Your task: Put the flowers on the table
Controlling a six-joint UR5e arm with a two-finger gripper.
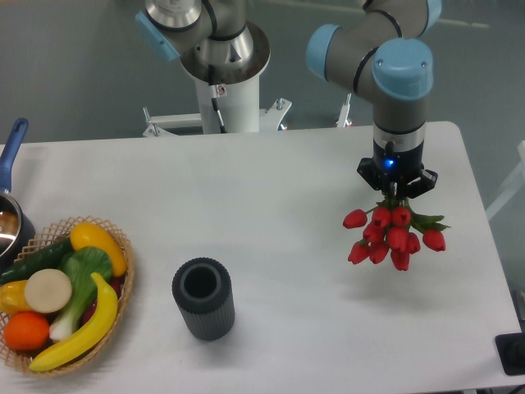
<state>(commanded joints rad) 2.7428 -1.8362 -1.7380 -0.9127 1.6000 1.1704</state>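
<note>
Fixed camera view. The arm [373,49] enters from the upper right, bends at a blue-capped elbow joint, and directs its wrist straight down over the right part of the white table [271,189]. The gripper [396,190] hangs vertically below the wrist, with a blue indicator light lit on its body.

The fingers are closed narrowly on the stems of the flowers [392,234], a bunch of red tulips with green leaves. The blooms hang directly beneath the gripper and spread to both sides. A faint shadow lies on the table below and to the left of the bunch; the blooms appear to be raised off the surface, although this view does not confirm the gap.

A dark ribbed cylindrical vase [203,298] stands upright near the front centre of the table, well apart from the flowers, with its open mouth facing up.

At the front left corner sits a wicker basket [123,287] holding a banana, an orange, a cucumber and other produce. A pot [10,222] with a blue handle is at the left edge, just beside the basket.
</note>
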